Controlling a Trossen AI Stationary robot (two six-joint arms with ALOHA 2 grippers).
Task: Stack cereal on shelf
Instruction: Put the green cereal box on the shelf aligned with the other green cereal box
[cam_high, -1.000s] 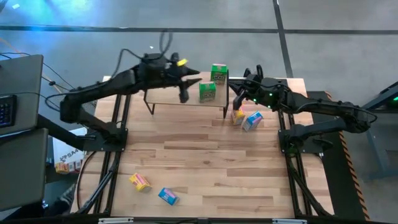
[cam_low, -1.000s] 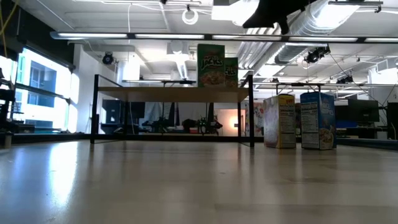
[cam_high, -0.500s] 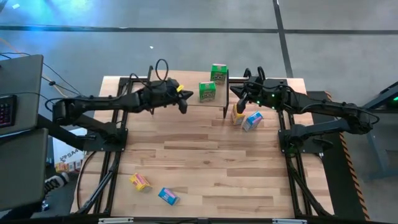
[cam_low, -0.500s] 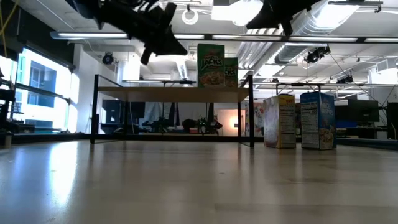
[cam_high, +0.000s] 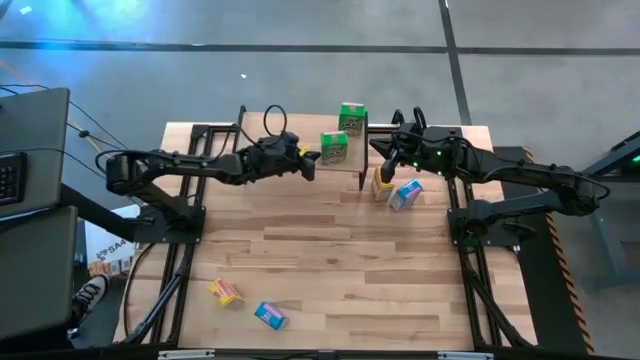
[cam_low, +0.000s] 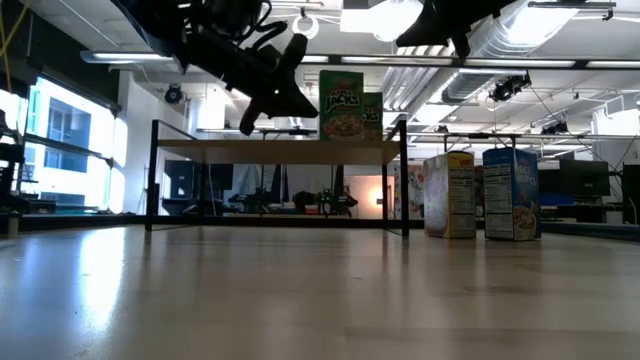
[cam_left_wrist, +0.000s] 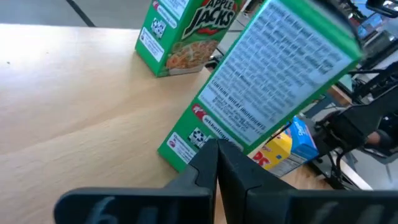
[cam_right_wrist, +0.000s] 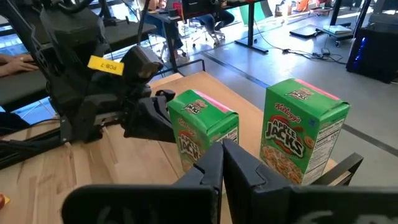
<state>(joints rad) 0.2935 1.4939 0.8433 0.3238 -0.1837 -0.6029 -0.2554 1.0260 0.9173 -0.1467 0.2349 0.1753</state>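
Two green cereal boxes stand upright on the shelf (cam_high: 290, 135): the nearer one (cam_high: 334, 147) and a farther one (cam_high: 351, 117). They also show in the low view (cam_low: 340, 103) (cam_low: 372, 112). My left gripper (cam_high: 312, 159) is shut and its tips are right at the nearer green box's left side (cam_left_wrist: 205, 134). My right gripper (cam_high: 381, 150) is shut and empty, hovering over the shelf's right end. A yellow box (cam_high: 382, 184) and a blue box (cam_high: 405, 194) stand on the table just right of the shelf. My left gripper's shut fingertips (cam_left_wrist: 214, 152) are at the lower part of the nearer green box's left side face (cam_right_wrist: 174, 121). They come level from the table's left. I cannot tell whether they touch it. The box stands upright on the shelf top.
A yellow box (cam_high: 225, 292) and a blue box (cam_high: 270, 316) lie on the table near its front left. The shelf's black legs (cam_low: 405, 180) stand close to the two upright boxes. Open tabletop lies between the shelf and the front edge.
My left gripper has come down from high above the shelf to beside the nearer green box. The boxes have stayed where they were.
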